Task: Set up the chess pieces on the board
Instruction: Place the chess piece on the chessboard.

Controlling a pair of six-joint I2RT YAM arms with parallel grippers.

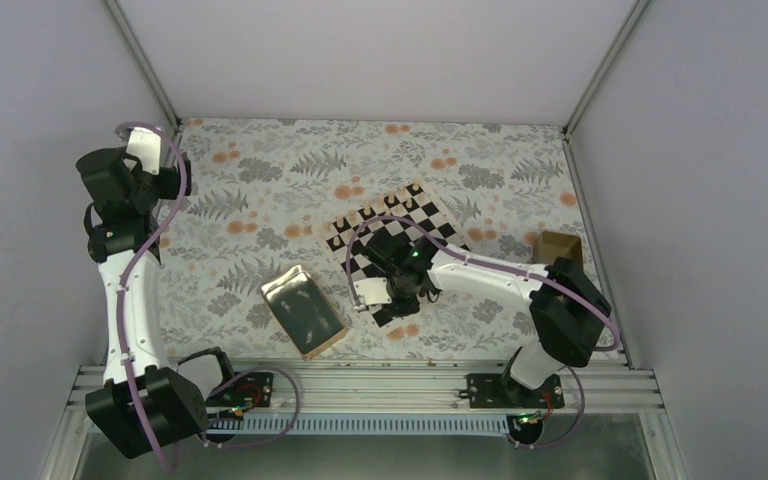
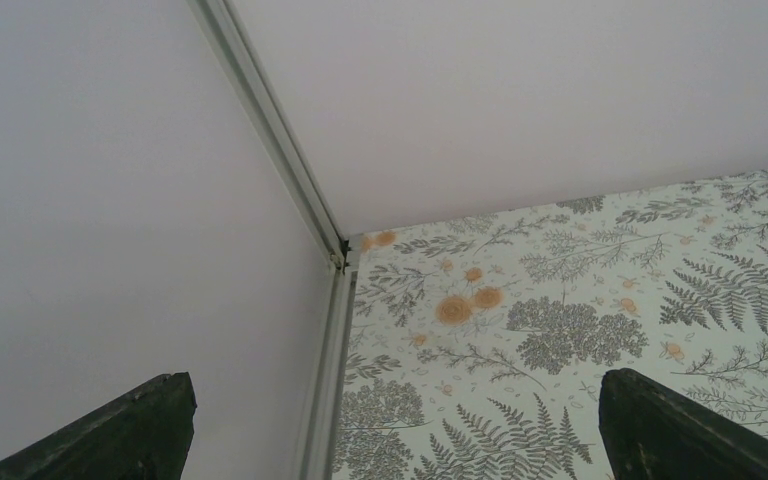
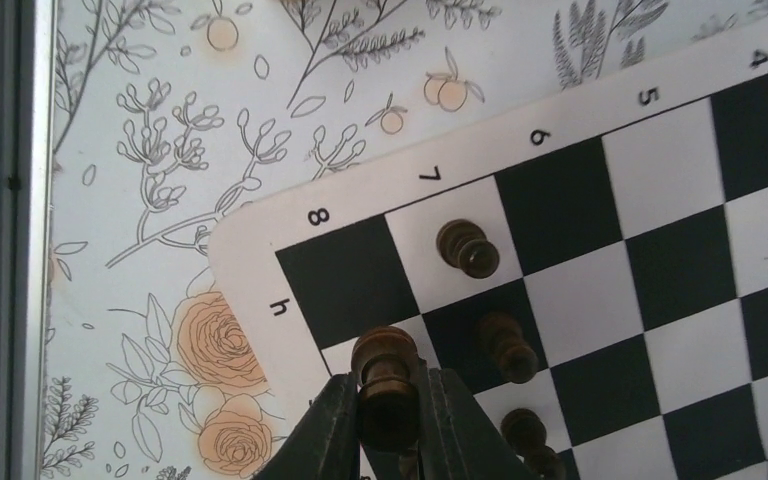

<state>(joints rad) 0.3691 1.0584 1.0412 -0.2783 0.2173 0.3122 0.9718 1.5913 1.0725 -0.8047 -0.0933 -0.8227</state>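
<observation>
My right gripper (image 3: 392, 398) is shut on a dark brown chess piece (image 3: 385, 352), held upright between the two fingers. It hangs over a cream square of the board (image 3: 660, 270), next to the black corner square marked h and 8. Three other dark pieces stand nearby: one (image 3: 468, 248), a second (image 3: 508, 347) and a third (image 3: 530, 435). From above, the board (image 1: 380, 225) lies right of centre, with the right gripper (image 1: 392, 292) over its near left side. My left gripper (image 2: 397, 385) is open and empty, raised at the far left and facing the wall corner.
A shiny gold tray (image 1: 303, 310) lies left of the board near the front edge. A small tan box (image 1: 558, 246) sits by the right wall. The left arm (image 1: 120, 190) is folded up against the left wall. White walls close in three sides.
</observation>
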